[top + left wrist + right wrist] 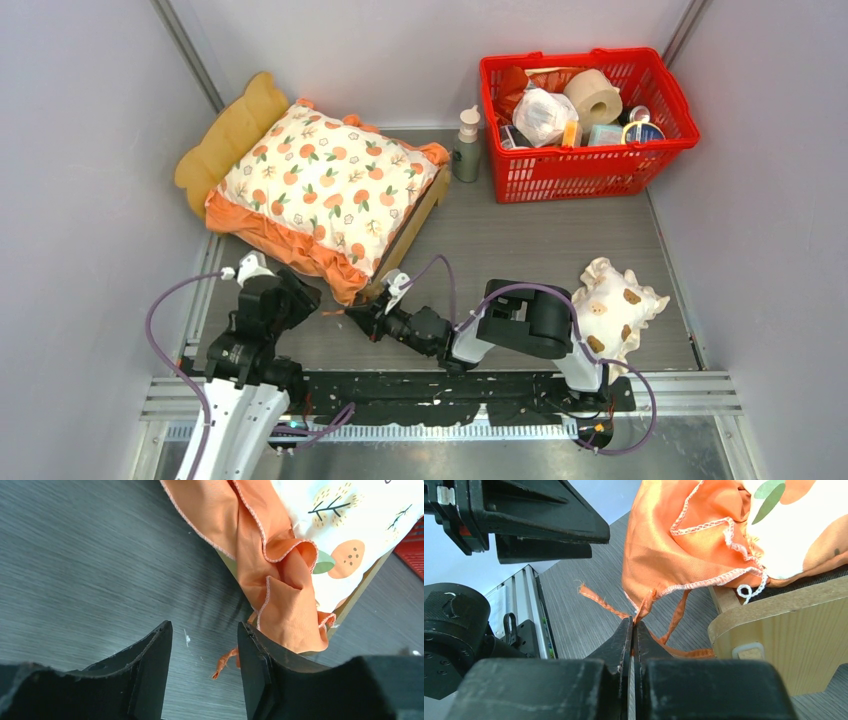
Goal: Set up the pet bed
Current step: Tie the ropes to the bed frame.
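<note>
The pet bed [232, 128], a small light-wood frame with a wavy scalloped headboard, stands angled at the far left of the grey wood-grain table [540, 240], headboard toward the left wall. A cream cushion [330, 180] printed with oranges lies on the frame and hides its base. Its orange satin ruffle [280, 595] overhangs the near corner of the bed.

The left gripper [205, 630] hovers low over the table at that corner, jaws parted and empty, with the ruffle clear of its fingers. The right gripper [633, 625], beside the wooden foot rail [784, 640], is closed and pinches a thin orange tie strand [599, 600] that hangs from the ruffle.

A red plastic basket [590, 170] of assorted goods sits at the far right, with a grey-green pump bottle [467, 145] just beside it. A small cream frilled pillow [615, 305] with brown spots lies near the right arm.
</note>
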